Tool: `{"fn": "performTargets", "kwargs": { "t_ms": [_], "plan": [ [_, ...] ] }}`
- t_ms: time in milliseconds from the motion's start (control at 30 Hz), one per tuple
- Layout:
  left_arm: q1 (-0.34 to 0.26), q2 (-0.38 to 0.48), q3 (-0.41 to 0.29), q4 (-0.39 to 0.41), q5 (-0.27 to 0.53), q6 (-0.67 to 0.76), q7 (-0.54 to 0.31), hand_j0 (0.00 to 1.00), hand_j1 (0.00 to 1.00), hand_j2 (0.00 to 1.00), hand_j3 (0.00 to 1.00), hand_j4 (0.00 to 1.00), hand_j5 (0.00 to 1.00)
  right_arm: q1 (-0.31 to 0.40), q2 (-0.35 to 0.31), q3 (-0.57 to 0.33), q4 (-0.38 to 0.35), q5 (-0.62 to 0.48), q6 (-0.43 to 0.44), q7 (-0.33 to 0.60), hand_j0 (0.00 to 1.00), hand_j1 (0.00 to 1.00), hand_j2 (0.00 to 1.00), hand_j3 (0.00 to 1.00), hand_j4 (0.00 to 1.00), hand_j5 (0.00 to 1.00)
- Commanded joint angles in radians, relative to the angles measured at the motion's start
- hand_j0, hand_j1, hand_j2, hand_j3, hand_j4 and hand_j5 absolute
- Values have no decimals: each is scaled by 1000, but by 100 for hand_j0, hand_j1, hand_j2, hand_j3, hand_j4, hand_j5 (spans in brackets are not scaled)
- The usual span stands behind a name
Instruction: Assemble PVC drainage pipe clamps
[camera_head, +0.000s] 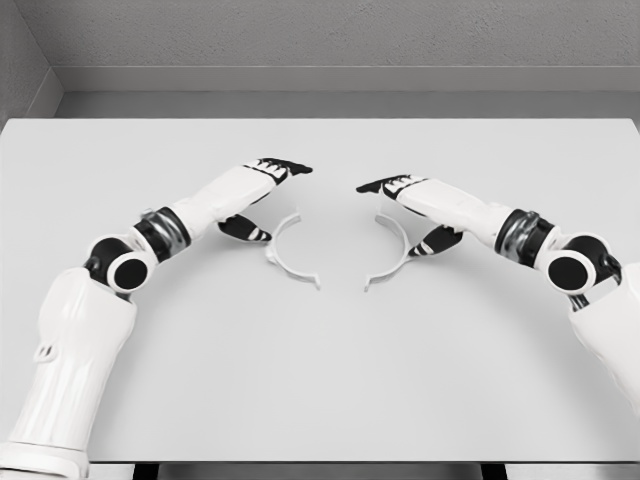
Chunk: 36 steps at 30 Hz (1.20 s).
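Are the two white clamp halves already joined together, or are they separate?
Separate. The left clamp half and the right clamp half lie apart on the table, a bare gap between them.

Both white arms reach in from the lower corners, elbows bent, forearms angled toward the middle. Left hand (262, 190) and right hand (410, 205) palm-down, fingers extended toward each other, thumbs hanging below, holding nothing, well apart

My view looked down on a wide pale grey table (320, 400) that filled most of the frame, evenly lit. Beyond its far edge, across the top, stood a textured grey wall (350, 30) with a lighter baseboard strip (350, 78). Another wall (20, 70) met it in the upper left corner.
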Motion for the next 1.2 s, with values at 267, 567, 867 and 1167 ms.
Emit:
{"fn": "performTargets", "kwargs": {
  "t_ms": [267,567,867,1167],
  "plan": [
    [-3,-2,11,-14,16,0,-1,100,100,100,100,100,100,-6,-9,-5,9,7,4,-2,100,100,100,100,100,100],
    [57,82,35,-96,27,-10,-1,100,100,100,100,100,100,-20,-6,-5,89,8,4,-2,100,100,100,100,100,100],
    [104,82,23,-161,24,-13,-1,100,100,100,100,100,100,-18,-2,1,92,8,4,-2,100,100,100,100,100,100],
    [95,44,-2,-148,12,-4,-1,100,100,100,100,100,100,-17,6,7,86,8,4,-2,100,100,100,100,100,100]
  ]
}}
